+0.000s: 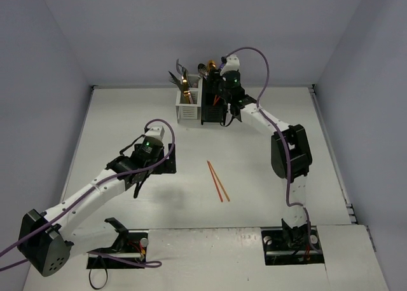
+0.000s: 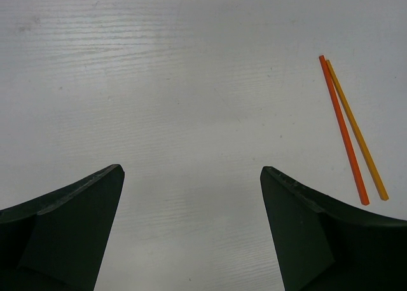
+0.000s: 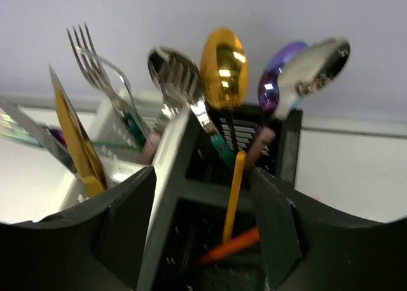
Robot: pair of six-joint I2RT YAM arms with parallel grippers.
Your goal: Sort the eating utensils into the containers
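The white caddy (image 1: 186, 107) and the black caddy (image 1: 212, 108) stand joined at the back, both full of upright utensils. My right gripper (image 1: 230, 113) is open over the black caddy's near compartment (image 3: 184, 205); its jaws straddle that corner. Two chopsticks (image 3: 234, 199) lie loose inside, one yellow-orange leaning upright, one orange-red slanting low. A gold spoon (image 3: 224, 75), a purple spoon (image 3: 275, 81), a silver spoon (image 3: 315, 65) and forks (image 3: 181, 87) stand behind. Two more chopsticks (image 1: 217, 180) lie on the table. My left gripper (image 1: 141, 176) is open and empty, left of them (image 2: 346, 129).
A gold knife (image 3: 76, 142) and a fork (image 3: 95, 68) stand in the white caddy (image 3: 108, 135). The table is walled at the back and both sides. The arm bases sit at the near edge (image 1: 292, 243).
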